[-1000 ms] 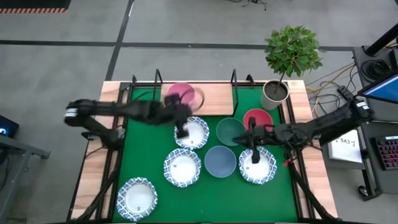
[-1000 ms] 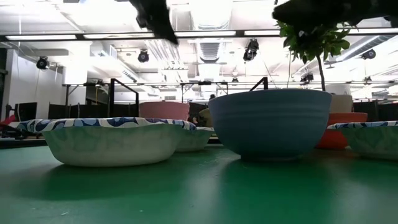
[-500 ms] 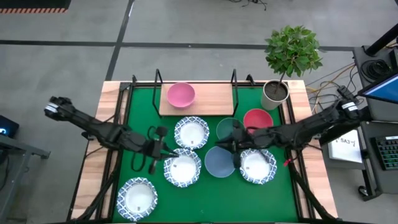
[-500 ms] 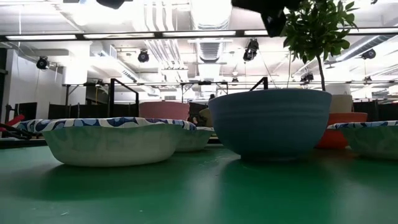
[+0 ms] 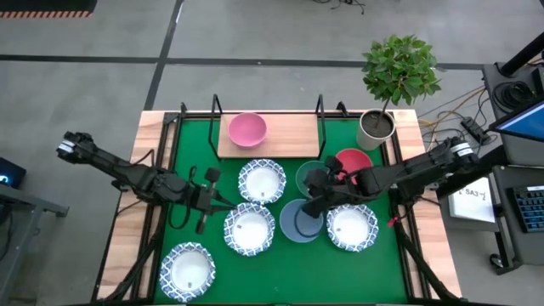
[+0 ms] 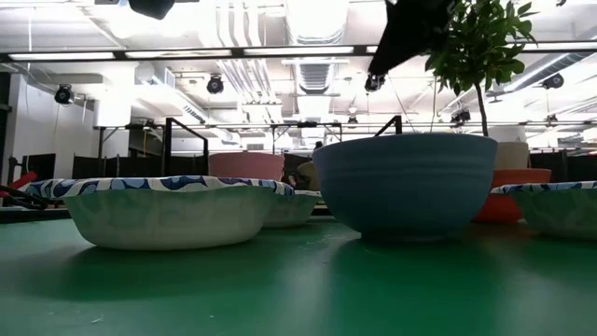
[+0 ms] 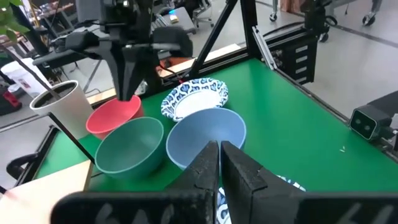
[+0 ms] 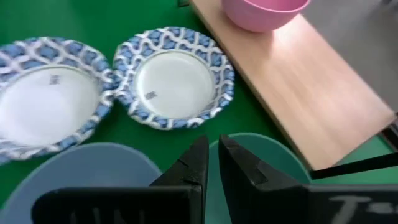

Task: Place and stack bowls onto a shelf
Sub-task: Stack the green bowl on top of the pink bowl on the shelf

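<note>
The pink bowl (image 5: 247,128) stands on the left part of the light-wood shelf (image 5: 289,136). On the green mat sit several white bowls with blue rims (image 5: 262,181) (image 5: 249,228) (image 5: 188,270) (image 5: 352,226), the dark green bowl (image 5: 314,177), the red bowl (image 5: 352,161) and the grey-blue bowl (image 5: 300,221). My right gripper (image 5: 313,201) (image 8: 212,163) hangs shut above the gap between the green bowl (image 8: 249,155) and the grey-blue bowl (image 8: 81,180), well clear of their rims in the low view. My left gripper (image 5: 226,204) (image 7: 219,163) is shut, left of the middle white bowls, touching nothing.
A white plant pot (image 5: 375,129) with a leafy plant stands at the table's far right corner, beside the red bowl. Black wire uprights (image 5: 320,110) rise at the shelf's ends. The shelf's middle and right part (image 5: 297,132) are bare wood.
My left gripper has drawn back from near the shelf and the far white bowl, toward the table's left and near side, and now sits left of the middle white bowls. My right gripper has moved only slightly left, still over the green and grey-blue bowls.
</note>
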